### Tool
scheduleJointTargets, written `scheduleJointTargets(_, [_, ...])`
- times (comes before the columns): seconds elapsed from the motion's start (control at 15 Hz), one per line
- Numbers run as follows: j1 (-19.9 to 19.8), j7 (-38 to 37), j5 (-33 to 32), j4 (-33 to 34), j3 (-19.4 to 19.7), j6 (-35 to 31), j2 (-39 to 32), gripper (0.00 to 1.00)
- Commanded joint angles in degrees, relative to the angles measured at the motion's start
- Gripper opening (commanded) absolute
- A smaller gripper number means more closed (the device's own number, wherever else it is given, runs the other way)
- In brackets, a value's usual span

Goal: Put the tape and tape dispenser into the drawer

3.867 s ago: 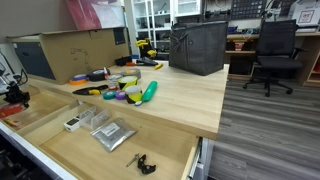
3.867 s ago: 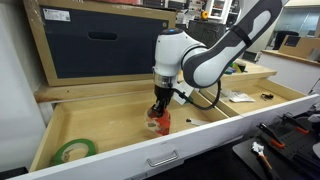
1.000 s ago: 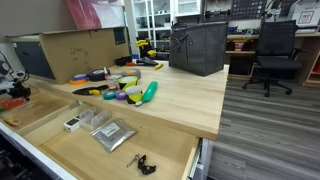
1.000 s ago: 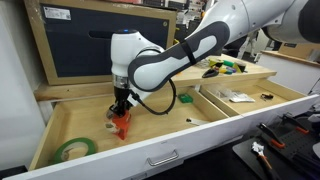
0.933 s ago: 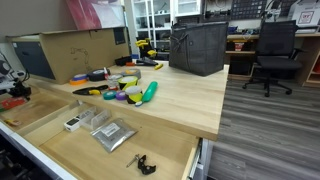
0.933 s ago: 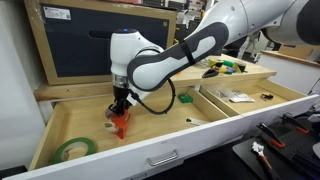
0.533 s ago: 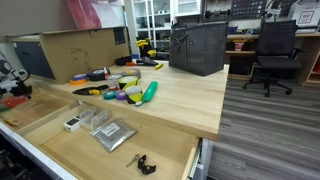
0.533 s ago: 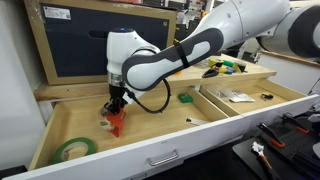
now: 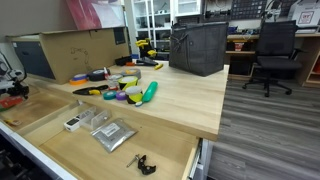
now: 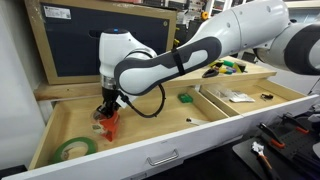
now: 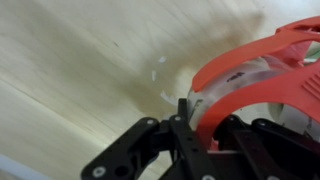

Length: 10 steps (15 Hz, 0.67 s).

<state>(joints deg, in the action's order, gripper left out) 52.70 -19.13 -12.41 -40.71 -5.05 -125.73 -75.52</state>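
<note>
The red tape dispenser (image 10: pixel 109 126) hangs in my gripper (image 10: pixel 107 119), low over the floor of the wide pale plywood drawer (image 10: pixel 70 125), in its large end compartment. In the wrist view the jaws (image 11: pixel 200 125) are shut on the red dispenser (image 11: pixel 262 75), with bare plywood below. A green tape roll (image 10: pixel 74 150) lies flat on the drawer floor, in the corner near the front edge, apart from the dispenser. In an exterior view the gripper and dispenser show as a small red spot (image 9: pixel 12 89) at the far left edge.
Thin dividers (image 10: pixel 210 103) split the drawer; other compartments hold a silver bag (image 9: pixel 111 134), a small white box (image 9: pixel 72 124) and a dark tool (image 9: pixel 141 162). On the tabletop lie a long green object (image 9: pixel 149 92), tape rolls (image 9: pixel 127 94), a cardboard box (image 9: pixel 78 52) and a dark bag (image 9: pixel 197 47).
My gripper has carried the red dispenser along the drawer toward its end wall and the green roll, staying low over the floor. The grip is unchanged.
</note>
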Motion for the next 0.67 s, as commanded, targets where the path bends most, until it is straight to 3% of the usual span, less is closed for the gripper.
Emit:
scheduleJointTargets(0.0, [1.4, 1.5, 1.5, 8.6, 2.2, 3.6, -3.6, 0.06])
scheduleJointTargets(0.2, [1.3, 0.9, -0.2, 9.8, 2.0, 3.9, -4.3, 0.06])
scheduleJointTargets(0.27, [1.2, 1.1, 0.0, 10.2, 1.8, 3.5, -4.7, 0.49])
scheduleJointTargets(0.4, [1.2, 1.4, 0.0, 10.4, 1.6, 3.5, -4.9, 0.55])
scheduleJointTargets(0.6, [1.2, 1.6, 0.1, 10.2, 1.4, 3.3, -4.6, 0.79])
